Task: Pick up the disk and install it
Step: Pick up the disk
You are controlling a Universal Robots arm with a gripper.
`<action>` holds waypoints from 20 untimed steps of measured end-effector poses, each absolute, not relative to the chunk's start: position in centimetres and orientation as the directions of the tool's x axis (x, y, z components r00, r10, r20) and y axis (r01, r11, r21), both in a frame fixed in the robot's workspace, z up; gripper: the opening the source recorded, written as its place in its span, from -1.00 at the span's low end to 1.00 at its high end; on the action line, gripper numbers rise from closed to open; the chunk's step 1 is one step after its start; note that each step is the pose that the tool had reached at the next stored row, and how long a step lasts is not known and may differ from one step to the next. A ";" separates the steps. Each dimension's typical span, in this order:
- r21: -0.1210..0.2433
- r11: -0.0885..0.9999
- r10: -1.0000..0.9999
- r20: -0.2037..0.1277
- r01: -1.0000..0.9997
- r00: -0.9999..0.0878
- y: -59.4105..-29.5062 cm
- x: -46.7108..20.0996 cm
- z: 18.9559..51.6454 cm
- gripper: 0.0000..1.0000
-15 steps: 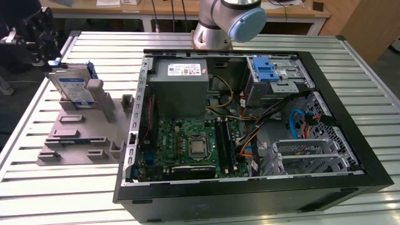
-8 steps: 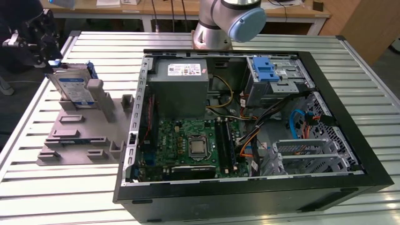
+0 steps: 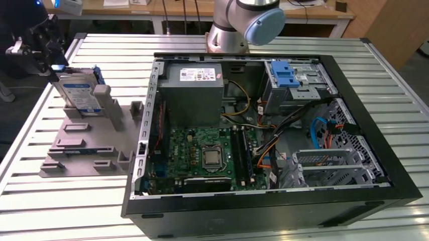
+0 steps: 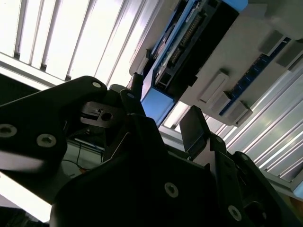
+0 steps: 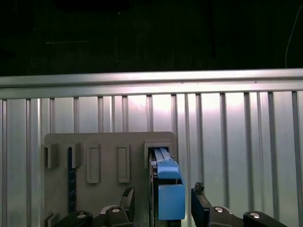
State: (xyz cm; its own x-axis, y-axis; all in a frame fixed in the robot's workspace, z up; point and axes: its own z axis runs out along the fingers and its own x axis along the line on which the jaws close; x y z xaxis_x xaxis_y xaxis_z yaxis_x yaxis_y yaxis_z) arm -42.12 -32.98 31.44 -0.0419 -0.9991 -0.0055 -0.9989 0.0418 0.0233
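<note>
End effector (image 5: pixel 162 190) aimed down w/ jaws apart astride disk (image 5: pixel 170 201) (upright, grey rack (image 5: pixel 109 139)).

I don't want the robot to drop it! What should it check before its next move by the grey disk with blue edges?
1. The silver-grey rectangular disk with blue plastic rails stands upright in the grey plastic holder: ok.
2. The gripper straddles the disk's blue end, black fingers either side: ok.
3. The fingers are closed on the disk: not ok, gaps show on both sides.
4. The black computer case lies open on top: ok.
5. The blue-latched metal drive cage has a free slot: cannot tell.
</note>
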 end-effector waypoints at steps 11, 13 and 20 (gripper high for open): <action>0.021 0.042 -0.999 -0.006 -0.999 -0.042 -32.5 -42.6 30.5 0.18; 0.021 0.042 -0.999 -0.006 -0.999 -0.042 -32.5 -42.6 30.3 0.18; 0.021 0.041 -0.999 -0.006 -0.999 -0.041 -32.5 -42.7 29.5 0.18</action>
State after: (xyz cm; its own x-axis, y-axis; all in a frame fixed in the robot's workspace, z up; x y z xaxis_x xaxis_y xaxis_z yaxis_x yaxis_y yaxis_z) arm -42.69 -32.46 29.54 -0.0415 -0.9991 -0.0057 -0.9989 0.0414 0.0211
